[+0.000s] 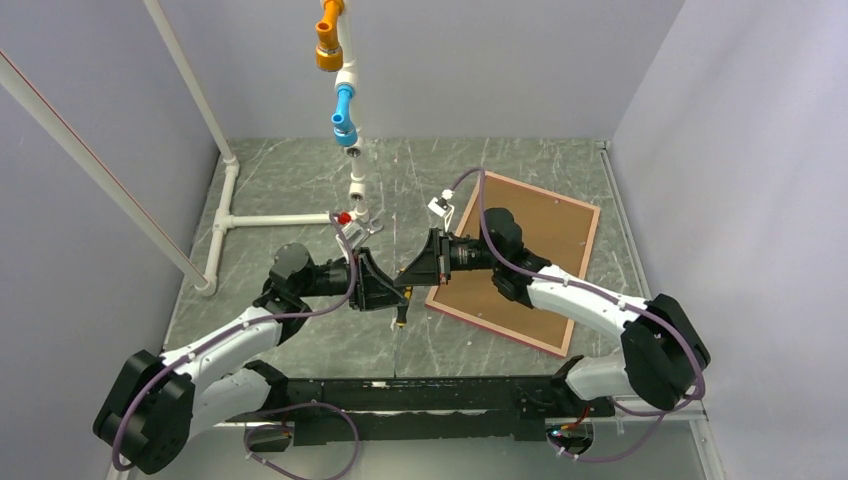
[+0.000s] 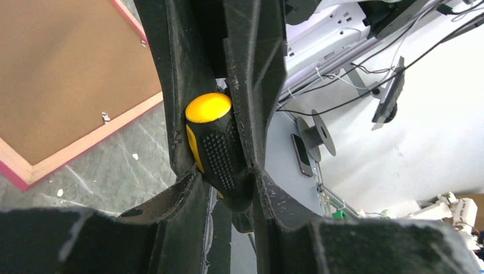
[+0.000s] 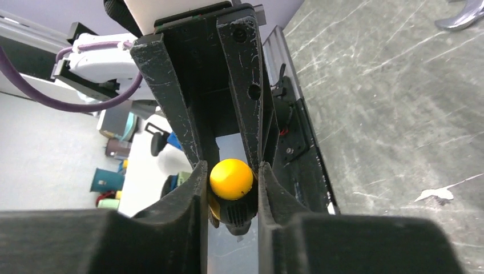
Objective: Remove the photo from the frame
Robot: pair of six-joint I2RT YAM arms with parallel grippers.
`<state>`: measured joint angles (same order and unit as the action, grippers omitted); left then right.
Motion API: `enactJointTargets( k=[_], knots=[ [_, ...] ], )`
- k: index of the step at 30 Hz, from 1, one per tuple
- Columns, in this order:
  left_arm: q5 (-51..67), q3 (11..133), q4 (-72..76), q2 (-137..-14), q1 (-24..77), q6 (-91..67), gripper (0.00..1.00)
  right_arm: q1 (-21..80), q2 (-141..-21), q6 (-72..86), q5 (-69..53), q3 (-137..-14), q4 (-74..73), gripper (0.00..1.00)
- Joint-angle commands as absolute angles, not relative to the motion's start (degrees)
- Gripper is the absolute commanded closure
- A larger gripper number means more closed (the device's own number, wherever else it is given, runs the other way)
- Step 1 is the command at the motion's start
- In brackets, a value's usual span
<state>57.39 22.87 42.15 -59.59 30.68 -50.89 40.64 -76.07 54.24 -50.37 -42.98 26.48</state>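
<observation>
**A:** Yellow-and-black item between the two arms: identify.

**B:** Handle of a screwdriver (image 2: 214, 142). The left gripper (image 1: 385, 290) pinches the ribbed black grip. The right gripper (image 3: 231, 171) meets it head-on, fingers pressed against both sides of the yellow butt end.

**A:** Position?

**B:** Above the grey marbled table (image 1: 300, 190), just beside the left corner of the frame (image 2: 91, 137).

**A:** And the frame itself?

**B:** Flat on the table, back side up, with the brown backing board (image 1: 545, 235) inside the pink-red border. The right forearm crosses above it. The photo cannot be seen from this side.
</observation>
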Motion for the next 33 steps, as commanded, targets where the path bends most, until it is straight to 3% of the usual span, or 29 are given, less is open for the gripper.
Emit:
enactJointTargets(
  k=[1,2,3,6,13,17,21,24,26,29,31,33],
  knots=[
    [53.65,25.07,39.31,-57.14,31.38,-45.77,0.88,41.92,-72.57,54.7,-45.74,-44.72,25.17,1.0],
    [52.19,24.71,37.57,-56.15,31.37,-45.17,0.79,41.91,-71.7,53.87,-44.0,-45.06,23.34,1.0],
    [50.57,24.05,36.26,-54.94,31.38,-44.97,0.6,41.92,-70.72,53.11,-41.87,-45.22,21.32,1.0],
    [45.89,21.76,32.67,-50.91,31.46,-44.73,0.33,41.69,-66.91,50.9,-33.38,-45.5,15.39,1.0],
    [33.01,24.35,13.85,-44.25,40.74,-36.29,0.29,41.45,-60.79,48.73,-24.54,-44.79,12.43,1.0],
    [34.05,21.72,19.3,-44.98,42.36,-39.2,0.36,41.44,-59.51,49.4,-25.8,-42.7,18.13,1.0],
    [37.03,19.75,27.08,-46.9,42.89,-42.48,0.52,41.35,-58.77,49.49,-27.57,-41.62,21.22,1.0],
    [37.97,20.69,26.72,-48.03,43.46,-41.0,0.7,41.39,-57.56,48.79,-27.82,-41.03,21.0,1.0],
    [37.17,21.86,22.77,-47.78,43.42,-38.42,0.91,41.39,-56.81,47.27,-27.73,-41.67,18.27,1.0],
    [34.23,23.62,15.01,-45.99,43.43,-33.72,1.0,41.39,-55.96,43.8,-28.88,-43.11,13.09,1.0],
    [32.41,25.4,9.72,-45.31,43.47,-30.14,1.0,41.37,-56.05,41.12,-29.69,-45.35,7.73,0.82],
    [30.82,27.43,4.37,-45.27,43.44,-26.0,1.0,41.3,-56.64,37.7,-32.34,-48.09,1.98,0.52]
  ],
)
